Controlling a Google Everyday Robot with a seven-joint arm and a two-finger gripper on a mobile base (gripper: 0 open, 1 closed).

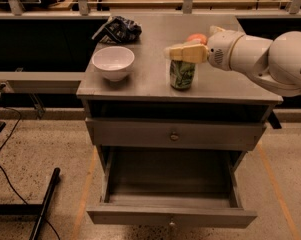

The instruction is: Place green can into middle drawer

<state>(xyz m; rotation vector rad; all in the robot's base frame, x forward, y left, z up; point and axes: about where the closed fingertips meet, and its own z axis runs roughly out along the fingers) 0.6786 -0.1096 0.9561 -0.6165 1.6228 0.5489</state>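
Observation:
The green can (182, 75) stands upright on the grey cabinet top (140, 84), near its front edge, right of centre. My gripper (179, 53) comes in from the right on a white arm (260, 59); its cream fingers (187, 53) lie level right over the can's top, hiding the lid. The middle drawer (171, 218), the cabinet's lowest one, is pulled out below and looks empty. The closed drawer front (174, 134) with a knob sits above it.
A white bowl (113, 61) stands on the left of the top. A dark crumpled bag (118, 29) lies at the back left. An orange-red fruit (196, 38) sits just behind the gripper. A black cable and stand (45, 199) lie on the floor at left.

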